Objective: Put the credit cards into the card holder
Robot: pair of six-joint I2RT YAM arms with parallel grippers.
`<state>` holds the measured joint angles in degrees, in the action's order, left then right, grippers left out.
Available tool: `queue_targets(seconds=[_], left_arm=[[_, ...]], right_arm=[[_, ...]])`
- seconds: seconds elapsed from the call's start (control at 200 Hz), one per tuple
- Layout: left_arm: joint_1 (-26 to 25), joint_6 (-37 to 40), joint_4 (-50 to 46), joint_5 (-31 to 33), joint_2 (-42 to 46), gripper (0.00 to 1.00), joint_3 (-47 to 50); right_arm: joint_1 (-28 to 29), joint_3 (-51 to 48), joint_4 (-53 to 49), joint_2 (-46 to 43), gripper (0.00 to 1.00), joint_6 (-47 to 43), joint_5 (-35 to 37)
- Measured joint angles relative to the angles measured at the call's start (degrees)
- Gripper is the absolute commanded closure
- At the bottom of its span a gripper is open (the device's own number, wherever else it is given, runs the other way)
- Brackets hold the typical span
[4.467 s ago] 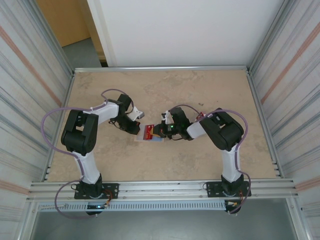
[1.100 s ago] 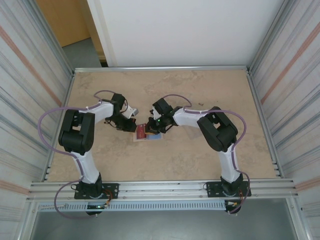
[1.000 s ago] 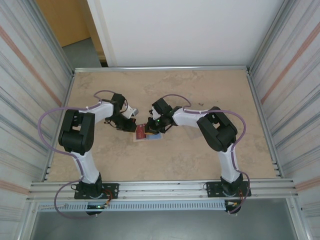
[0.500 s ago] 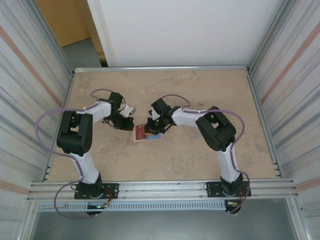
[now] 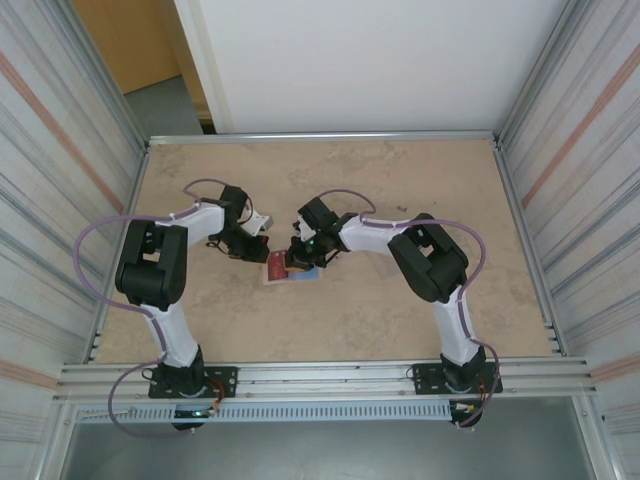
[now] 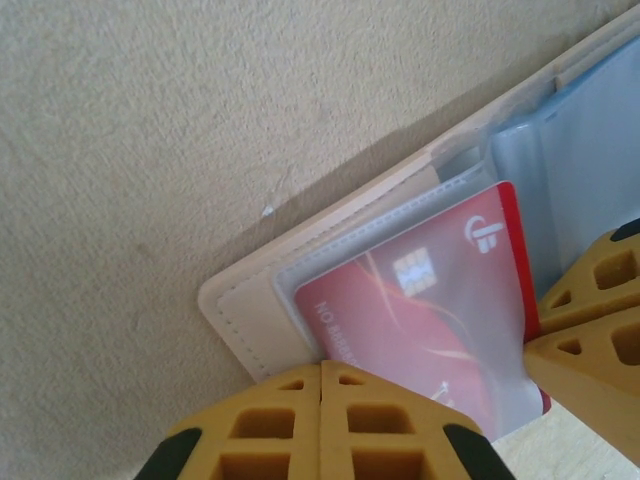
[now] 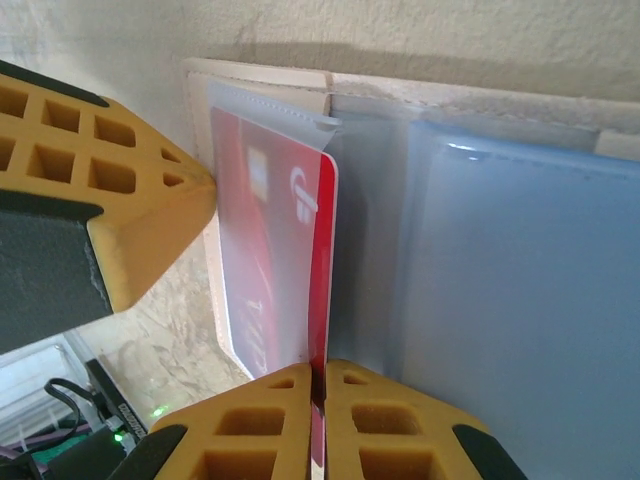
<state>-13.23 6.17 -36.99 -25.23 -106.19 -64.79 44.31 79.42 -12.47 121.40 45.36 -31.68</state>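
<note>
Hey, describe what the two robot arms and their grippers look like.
The left arm and right arm have white links and black joint housings, each trailed by a looping lavender cable. The left gripper and right gripper have mustard-yellow fingers with gridded cutouts.

An open wallet [image 5: 268, 279] lies flat on a table [image 5: 420, 190], slightly left of the table's middle and between the two arms. The left gripper [image 5: 262, 243] is at the wallet's far left corner. The right gripper [image 5: 298, 254] is just to its right, over the wallet's far edge, so the two sit close together. A card [image 6: 420, 310] lies on the wallet's left half, mostly under a sleeve [image 6: 455, 175], with the edge nearest the fold uncovered. The right gripper's tips pinch that uncovered edge. The left gripper's tips, pressed together, meet the wallet's outer edge just beside the card. Pockets [image 7: 520, 300] fill the wallet's right half.
</note>
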Motion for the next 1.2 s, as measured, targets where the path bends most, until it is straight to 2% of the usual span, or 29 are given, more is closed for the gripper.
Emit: queue_targets(seconds=[0.14, 0.311, 0.541, 0.677, 0.862, 1.022, 1.203], left_arm=[[0.00, 0.00, 0.17, 0.00, 0.00, 1.00, 0.09], [0.00, 0.09, 0.20, 0.07, 0.22, 1.00, 0.09], [0.00, 1.16, 0.15, 1.38, 2.49, 1.00, 0.09], [-0.07, 1.14, 0.11, 1.66, 4.35, 0.78, 0.09], [-3.52, 2.14, -0.42, 3.98, 6.82, 0.61, -0.11], [-10.47, 2.62, -0.96, 4.92, 7.19, 0.57, -2.16], [-14.71, 1.25, -2.45, 4.37, 5.53, 0.52, -5.25]], right_arm=[[0.07, 0.31, -0.09, 0.44, 0.88, 0.00, 0.00], [0.09, 0.31, -0.61, 0.33, 0.79, -0.66, 0.39], [0.09, -0.68, -5.62, -4.52, 0.76, -2.60, 4.37], [0.13, -3.06, -8.07, -9.16, 0.75, -3.56, 7.21], [-0.35, -7.15, -9.70, -14.03, 0.77, -4.07, 10.97], [-2.67, -10.84, -8.17, -14.84, 0.91, -3.89, 10.62], [-5.75, -14.27, -4.83, -14.82, 0.97, -3.13, 8.70]])
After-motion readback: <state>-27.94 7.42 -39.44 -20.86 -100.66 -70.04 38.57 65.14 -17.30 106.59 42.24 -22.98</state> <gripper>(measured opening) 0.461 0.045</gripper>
